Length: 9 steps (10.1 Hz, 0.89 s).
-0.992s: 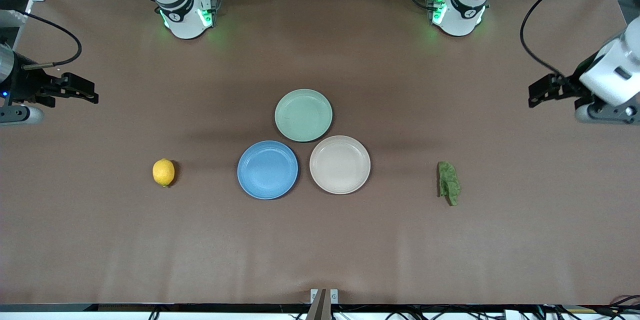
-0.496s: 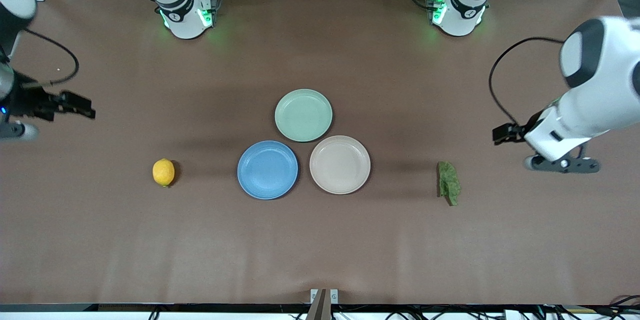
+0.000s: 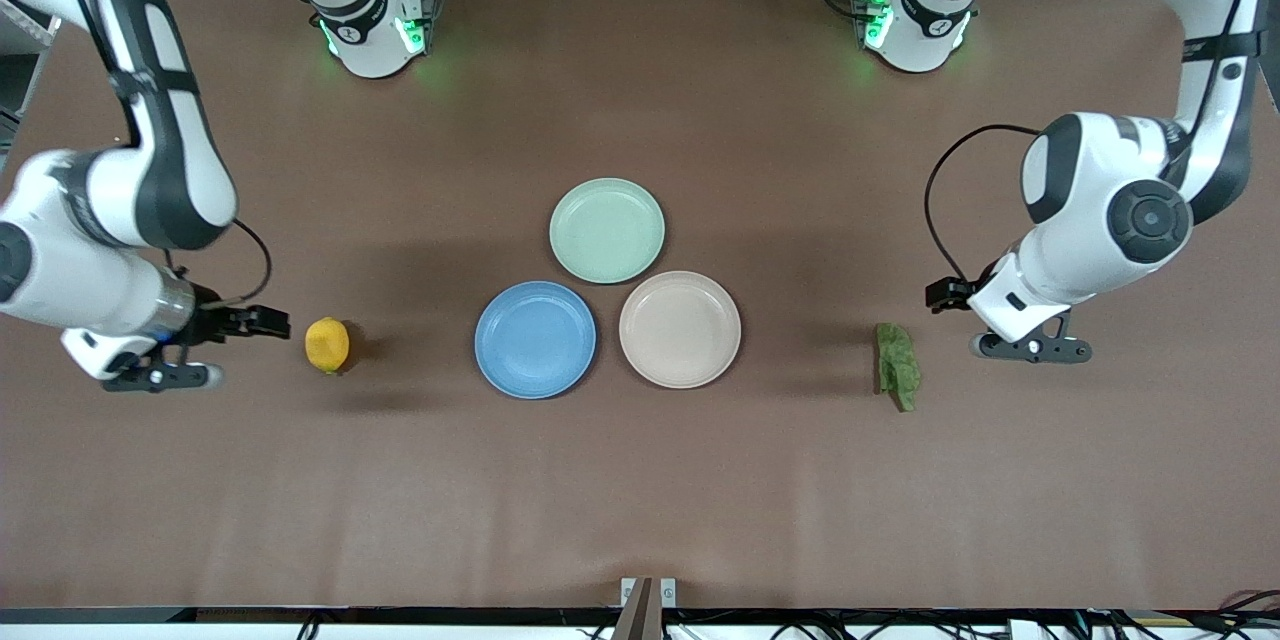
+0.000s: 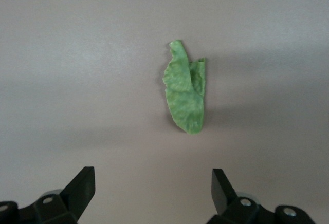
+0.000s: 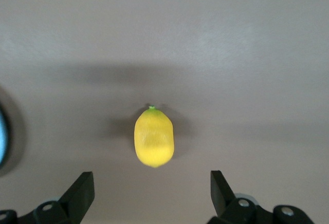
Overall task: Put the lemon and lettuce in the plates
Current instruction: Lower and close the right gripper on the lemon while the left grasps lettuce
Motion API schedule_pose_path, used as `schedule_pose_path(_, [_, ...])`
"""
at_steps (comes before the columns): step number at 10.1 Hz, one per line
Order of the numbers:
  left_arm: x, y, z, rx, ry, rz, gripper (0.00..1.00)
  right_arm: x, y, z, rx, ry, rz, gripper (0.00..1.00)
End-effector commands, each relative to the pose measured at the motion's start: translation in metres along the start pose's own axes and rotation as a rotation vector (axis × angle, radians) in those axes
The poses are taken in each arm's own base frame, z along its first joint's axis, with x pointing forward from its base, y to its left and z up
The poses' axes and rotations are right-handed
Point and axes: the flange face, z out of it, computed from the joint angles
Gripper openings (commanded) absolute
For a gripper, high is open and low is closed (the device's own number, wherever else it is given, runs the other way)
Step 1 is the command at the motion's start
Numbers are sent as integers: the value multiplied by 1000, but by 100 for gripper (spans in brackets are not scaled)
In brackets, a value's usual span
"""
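Sitting on the bare brown table [image 3: 640, 480] toward the right arm's end, the lemon [image 3: 327, 344] is still nowhere near a plate, it's well apart from the blue plate [image 3: 535, 339]. In the right wrist view the lemon [image 5: 153, 137] lies on its side with its little green tip pointing away from the fingers. The right end effector [image 3: 262, 322] hangs just beside the lemon, not touching it, fingers spread wide with nothing between them; you can see both fingertips [image 5: 82, 189] well apart in its wrist view.

The lettuce [image 3: 898, 365] is at the left arm's end of the table, flat on the surface, well apart from the beige-pink plate [image 3: 680, 329]. From the left wrist camera it's a crinkled green leaf [image 4: 185, 94], partly folded over itself. The left end effector [image 3: 945, 293] is up over the table near the lettuce, no contact, and it's wide open too and holding nothing, with both fingertips [image 4: 82, 185] showing in the wrist view.

Both plates are empty. They sit side by side mid-table, rims just about touching, blue one toward the right arm's end. A pale green plate [image 3: 607, 230], also empty, sits farther from the front camera, tucked between them.
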Motion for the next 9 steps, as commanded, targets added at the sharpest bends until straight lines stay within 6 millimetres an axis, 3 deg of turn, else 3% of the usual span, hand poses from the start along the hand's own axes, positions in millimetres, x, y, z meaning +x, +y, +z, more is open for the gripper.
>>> schedule_pose_path(1, [-14,5,40,14,55,1,100,8,4,48,7,-19,-6,100])
schedule_pose_path(4, [-14,13,94,8,62,0,100,10,7,114,8,5,-1,100])
schedule_pose_path(8, [-7,24,139,0,72,-52,100,6,-1,155,24,-53,-1,100])
schedule_pose_path(9, [-3,23,148,-5,78,-83,100,6,-3,154,25,-57,-4,100])
